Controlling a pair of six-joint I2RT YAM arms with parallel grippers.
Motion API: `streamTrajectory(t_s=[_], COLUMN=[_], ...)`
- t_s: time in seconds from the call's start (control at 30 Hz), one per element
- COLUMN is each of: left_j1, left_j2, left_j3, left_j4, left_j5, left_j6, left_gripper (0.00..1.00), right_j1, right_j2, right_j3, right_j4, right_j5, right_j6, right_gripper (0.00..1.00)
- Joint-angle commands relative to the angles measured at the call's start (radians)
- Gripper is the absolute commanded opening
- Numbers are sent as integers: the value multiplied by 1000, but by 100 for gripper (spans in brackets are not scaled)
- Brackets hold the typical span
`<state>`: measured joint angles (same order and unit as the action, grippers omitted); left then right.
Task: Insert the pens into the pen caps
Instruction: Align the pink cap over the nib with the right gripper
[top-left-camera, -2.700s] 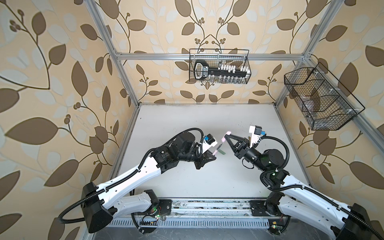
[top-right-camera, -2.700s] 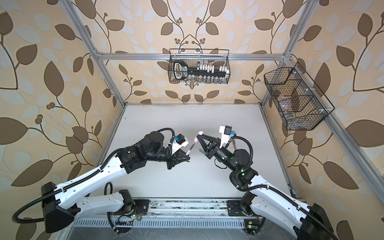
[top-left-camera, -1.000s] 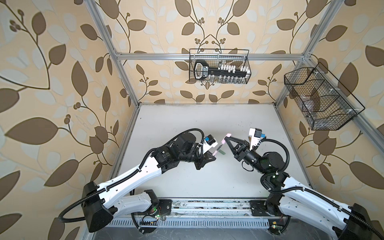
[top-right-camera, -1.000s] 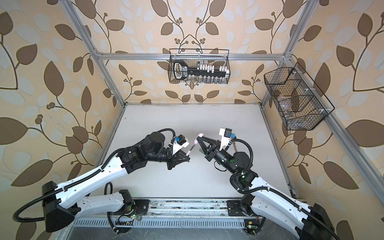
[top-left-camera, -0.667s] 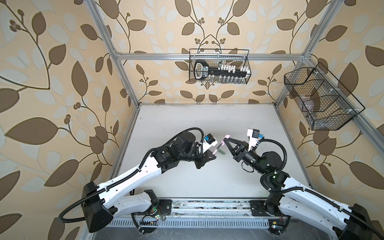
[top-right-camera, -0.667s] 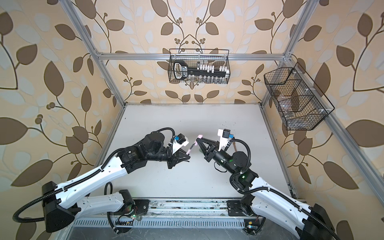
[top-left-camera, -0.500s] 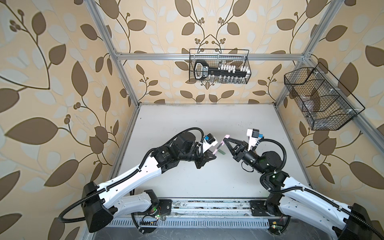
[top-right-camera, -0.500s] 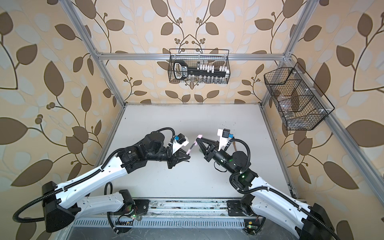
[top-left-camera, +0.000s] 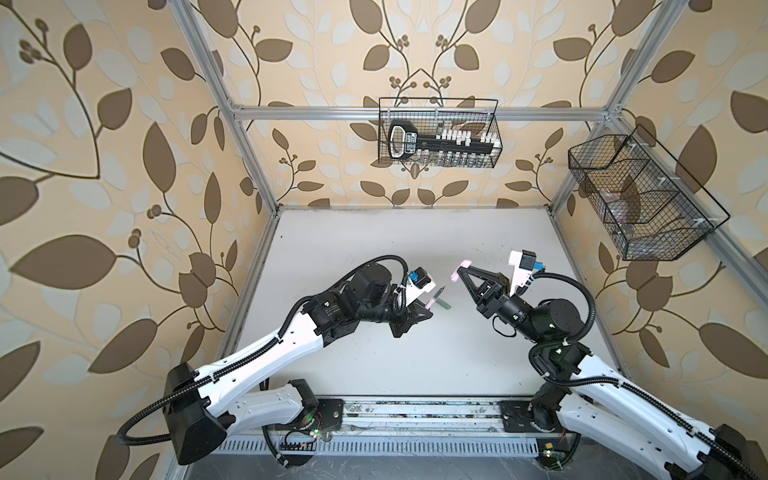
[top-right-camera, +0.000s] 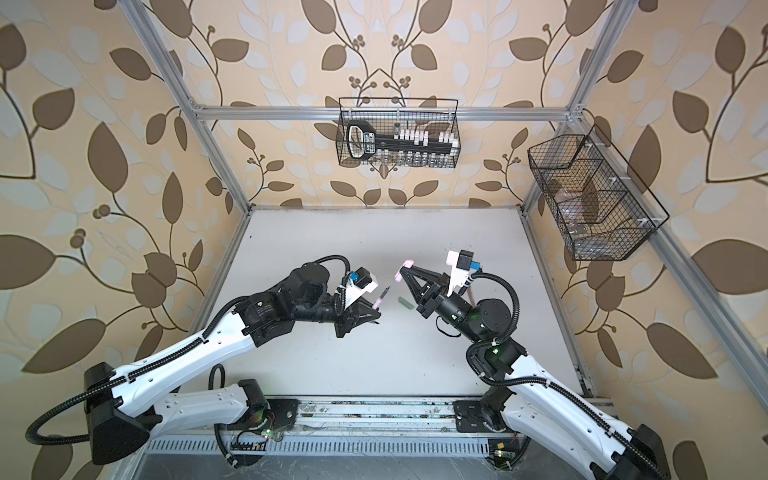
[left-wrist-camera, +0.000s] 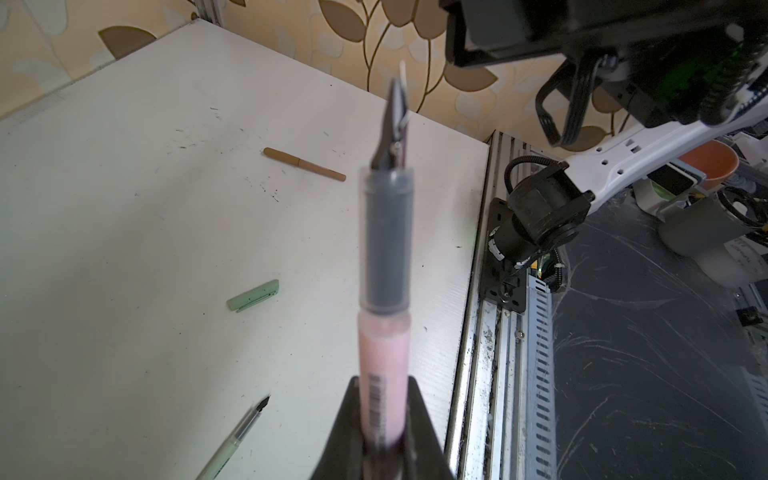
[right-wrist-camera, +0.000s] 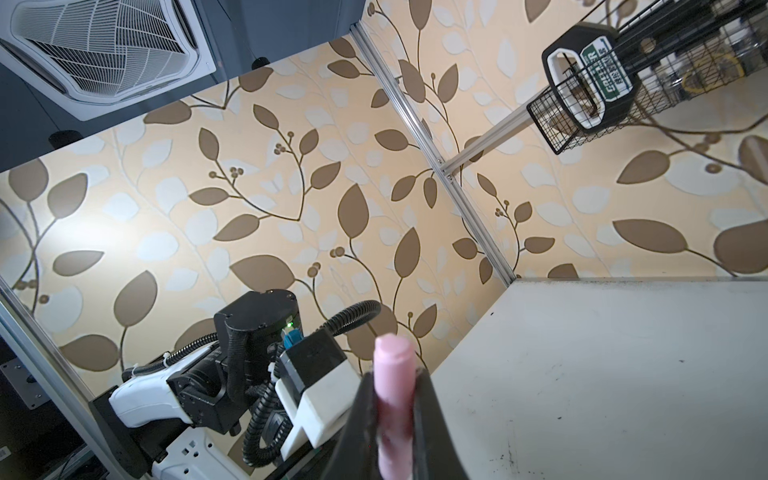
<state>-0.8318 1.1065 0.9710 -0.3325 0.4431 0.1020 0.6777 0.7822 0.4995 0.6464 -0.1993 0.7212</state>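
**Both arms raised mid-table, pink pen facing pink cap**

I've got the left gripper (top-left-camera: 428, 311) clamped on the pink pen (top-left-camera: 434, 300). That arm is raised well over the table (top-left-camera: 374, 249), with the pen's dark tip angled up toward the right arm. The right gripper (top-left-camera: 459, 275) is pinching the pink cap (top-left-camera: 460, 270), wrist raised, fingers pointing back at the left. Pen tip and cap are apart, with a clear gap above mid-table.

The green cap (left-wrist-camera: 252, 296) lies flat on the table below that gap. The green pen (left-wrist-camera: 239, 436) is uncapped near it, not touching. The brown pen (left-wrist-camera: 304, 164) lies toward the right edge.

Surface is white and scuffed. Leaf wallpaper, aluminium frame, a wire basket (top-left-camera: 438, 133) on the back wall and a second wire basket (top-left-camera: 640, 199) on the right wall.
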Motion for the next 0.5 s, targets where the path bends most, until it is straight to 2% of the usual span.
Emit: streamTrajectory(t_s=[0.0, 0.2, 0.47], left_j1=[-1, -1, -1], left_j2=[-2, -2, -10], left_j3=[41, 36, 31], left_j4=[18, 28, 32], left_j5=[31, 27, 26], left_j6=[18, 13, 14], left_gripper=[0, 0, 0], right_j1=[20, 29, 41], right_j2=[25, 54, 32], right_j3=[-2, -21, -34], right_j4=[58, 99, 47], right_j5=[-16, -17, 8], right_j6=[12, 41, 25], right_gripper=[0, 0, 0])
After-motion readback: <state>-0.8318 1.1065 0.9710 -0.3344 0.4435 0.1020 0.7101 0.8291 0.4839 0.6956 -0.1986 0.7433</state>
